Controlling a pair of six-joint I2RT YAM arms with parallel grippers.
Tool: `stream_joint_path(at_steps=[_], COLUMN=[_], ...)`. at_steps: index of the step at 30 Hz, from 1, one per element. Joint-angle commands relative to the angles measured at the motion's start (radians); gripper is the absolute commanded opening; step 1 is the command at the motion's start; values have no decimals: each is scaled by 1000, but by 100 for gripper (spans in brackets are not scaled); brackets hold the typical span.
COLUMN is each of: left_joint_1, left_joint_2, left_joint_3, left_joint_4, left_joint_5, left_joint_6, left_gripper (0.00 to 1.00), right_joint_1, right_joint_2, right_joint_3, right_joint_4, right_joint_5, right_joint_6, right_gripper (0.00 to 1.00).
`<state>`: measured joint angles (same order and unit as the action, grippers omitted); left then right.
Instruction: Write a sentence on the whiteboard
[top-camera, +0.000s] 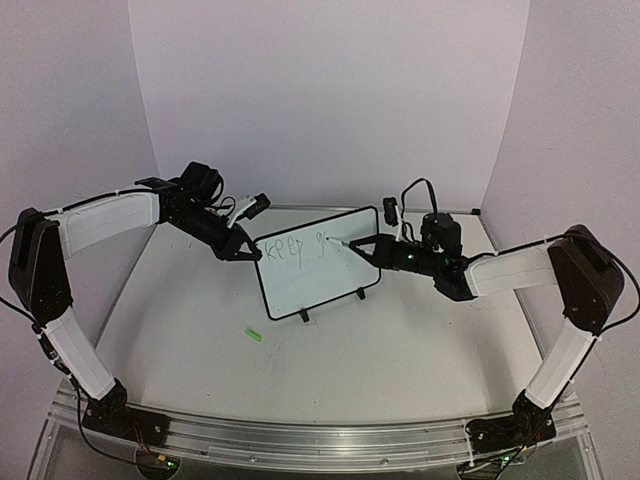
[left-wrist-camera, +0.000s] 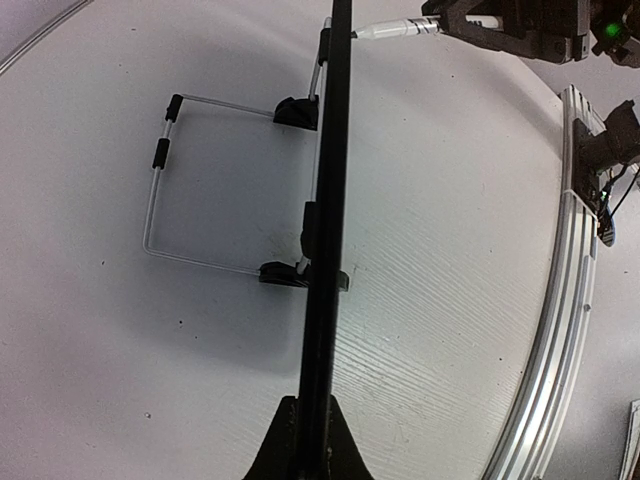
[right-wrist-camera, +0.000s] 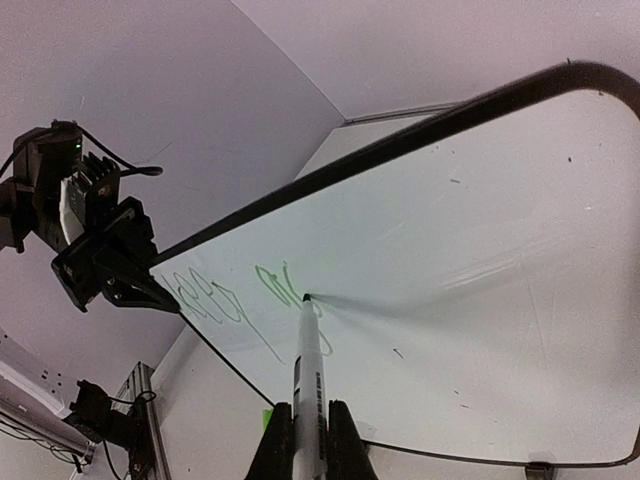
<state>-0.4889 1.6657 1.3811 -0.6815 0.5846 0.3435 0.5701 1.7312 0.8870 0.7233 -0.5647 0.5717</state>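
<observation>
The whiteboard (top-camera: 322, 285) stands tilted mid-table on two small black feet. Green writing, the sentence (top-camera: 292, 249), reads "keep" plus the start of another word along its top. My left gripper (top-camera: 250, 251) is shut on the board's left edge; in the left wrist view the black frame (left-wrist-camera: 325, 230) runs edge-on between the jaws of that gripper (left-wrist-camera: 312, 445). My right gripper (right-wrist-camera: 310, 440) is shut on a white marker (right-wrist-camera: 308, 365). The marker's tip touches the board (right-wrist-camera: 470, 250) just right of the green letters (right-wrist-camera: 215, 300).
A green marker cap (top-camera: 253, 335) lies on the table in front of the board. The board's wire stand (left-wrist-camera: 160, 190) props it from behind. An aluminium rail (top-camera: 320, 440) runs along the near table edge. Purple walls close in the back and both sides.
</observation>
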Motion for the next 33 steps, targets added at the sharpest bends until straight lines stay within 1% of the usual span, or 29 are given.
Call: stream_joint_path(at_steps=[1,10,17,20,33], left_joint_1=[1,1,1,1,1], left_joint_2=[29,29,29,30,31], left_joint_3=[10,10,10,11,11], left_joint_4=[-27,-27,-27,-27,-29], left_joint_5=[-77,-78,-78,-77,-79], left_joint_6=[43,44,43,44,44], left_gripper=[0,0,0,0,0], right_joint_1=[-5,-5,-5,-5,-6], right_joint_2=[-4,0,-101,-114,-43], right_joint_3=[66,61,-20,-31,30], right_joint_4=[15,8,8,-1,-11], right_joint_5=[11,1,19,41,48], right_joint_6=[-18,-16,-18,-25,-38], right_gripper=[0,0,0,0,0])
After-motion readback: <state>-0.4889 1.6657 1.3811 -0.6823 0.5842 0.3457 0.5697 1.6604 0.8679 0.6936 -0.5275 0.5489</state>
